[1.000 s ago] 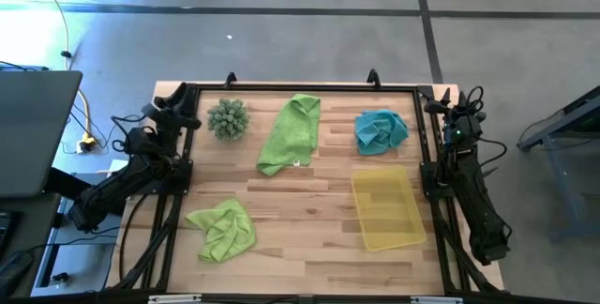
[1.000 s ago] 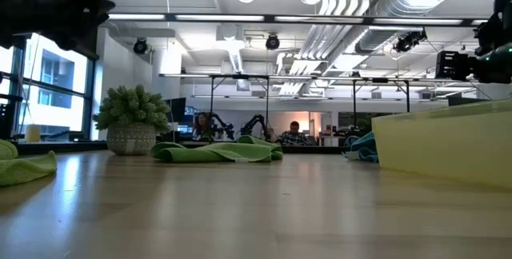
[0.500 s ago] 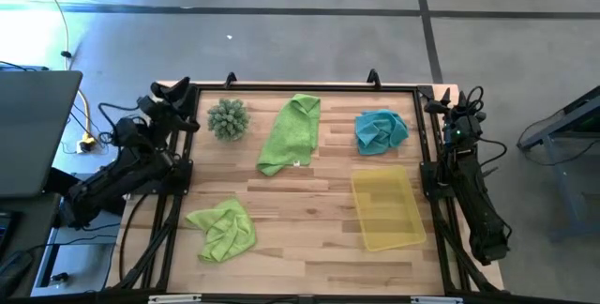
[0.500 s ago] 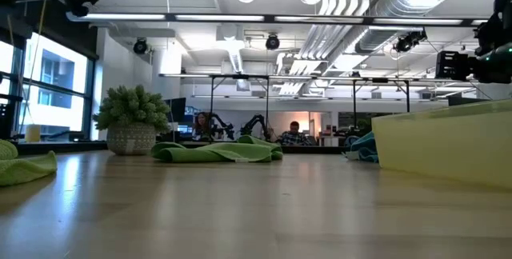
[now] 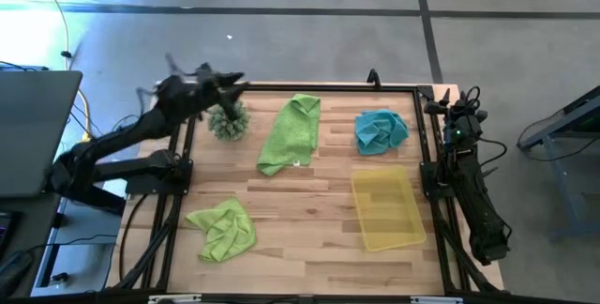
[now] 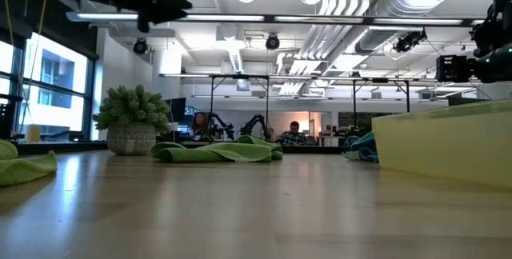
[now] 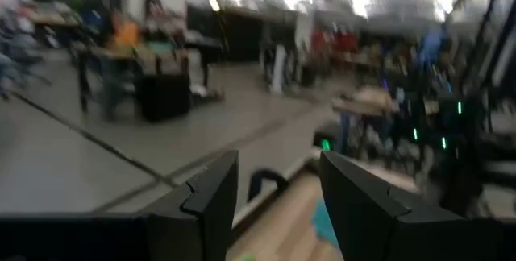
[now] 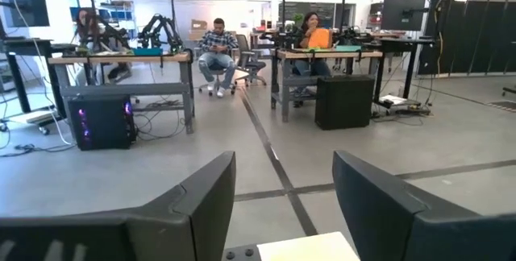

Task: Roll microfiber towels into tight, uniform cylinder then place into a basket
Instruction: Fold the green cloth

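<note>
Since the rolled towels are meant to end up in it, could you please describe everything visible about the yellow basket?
The basket is a shallow, rectangular tray of translucent yellow plastic with a raised rim. It sits flat on the wooden table, on the right-hand side, just below the crumpled teal towel and apart from it. It is empty; nothing touches it.

The left gripper [image 5: 225, 81] is smeared by motion, covering part of the plant ball [image 5: 228, 123]. At the low view's edge, the basket [image 6: 448, 143] and near-left lime towel [image 6: 24, 166] are cut off.
</note>
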You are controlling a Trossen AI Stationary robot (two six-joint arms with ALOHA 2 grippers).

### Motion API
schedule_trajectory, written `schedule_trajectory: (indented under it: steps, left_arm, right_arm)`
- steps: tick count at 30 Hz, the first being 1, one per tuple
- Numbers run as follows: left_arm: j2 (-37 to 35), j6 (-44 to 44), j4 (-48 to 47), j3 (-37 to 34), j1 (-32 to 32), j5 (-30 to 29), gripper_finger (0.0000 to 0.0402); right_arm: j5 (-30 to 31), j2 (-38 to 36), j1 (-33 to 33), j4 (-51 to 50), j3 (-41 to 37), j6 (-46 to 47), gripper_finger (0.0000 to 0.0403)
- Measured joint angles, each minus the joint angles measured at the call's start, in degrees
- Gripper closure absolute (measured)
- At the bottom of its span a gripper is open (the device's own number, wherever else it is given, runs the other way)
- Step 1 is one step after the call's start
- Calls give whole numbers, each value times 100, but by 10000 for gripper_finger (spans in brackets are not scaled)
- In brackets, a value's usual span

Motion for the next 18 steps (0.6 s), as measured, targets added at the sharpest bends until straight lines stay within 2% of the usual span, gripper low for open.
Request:
schedule_trajectory:
  steps: [6,11,14,18]
  left_arm:
    - [1540,582,-675,828,-502,22,238]
    - [2598,898,-1202,1370,-1001,-396,238]
    - [3124,995,-1422,1648,-1285,-714,238]
    - [3746,984,-1568,1919,-1598,-903,238]
  right_arm:
    - [1,0,-1,1,0,0,203]
    - [-3,0,1,-1,-1,119,203]
    - [-87,0,0,4,-1,739,203]
    - [-596,0,1,-5,-6,1983,203]
